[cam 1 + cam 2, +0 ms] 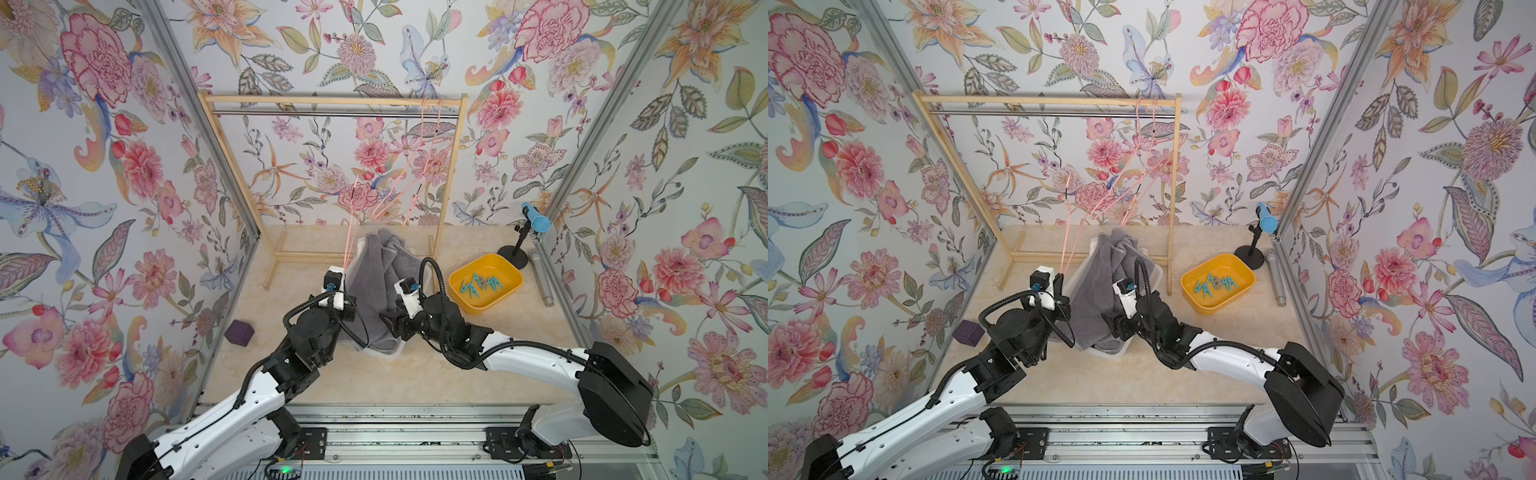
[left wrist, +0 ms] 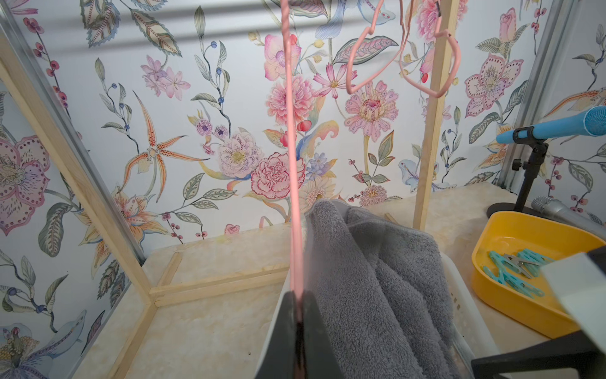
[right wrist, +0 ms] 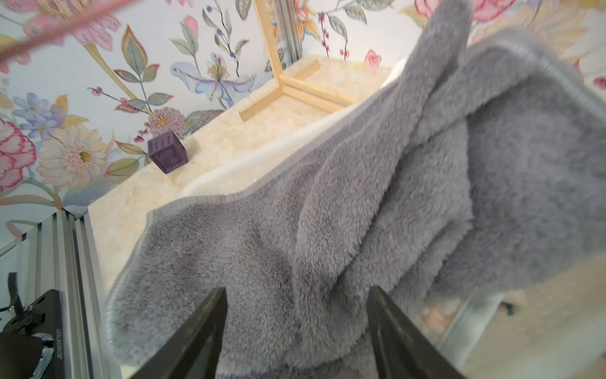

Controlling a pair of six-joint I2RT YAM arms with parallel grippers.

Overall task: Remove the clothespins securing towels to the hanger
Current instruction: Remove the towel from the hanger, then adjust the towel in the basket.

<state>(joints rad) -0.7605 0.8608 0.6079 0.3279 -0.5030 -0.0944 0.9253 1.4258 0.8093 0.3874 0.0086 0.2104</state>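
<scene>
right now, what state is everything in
left fingers, shut on pink hanger
right fingers, open, close to grey towel
pink hanger, bare, no towel on it
grey towel, heaped in white basket
clothespins, loose in yellow tray

The grey towel (image 3: 328, 229) is fluffy, matt terry cloth. The rack (image 1: 232, 166) is bare wood; the yellow tray (image 2: 524, 315) glossy plastic.
</scene>
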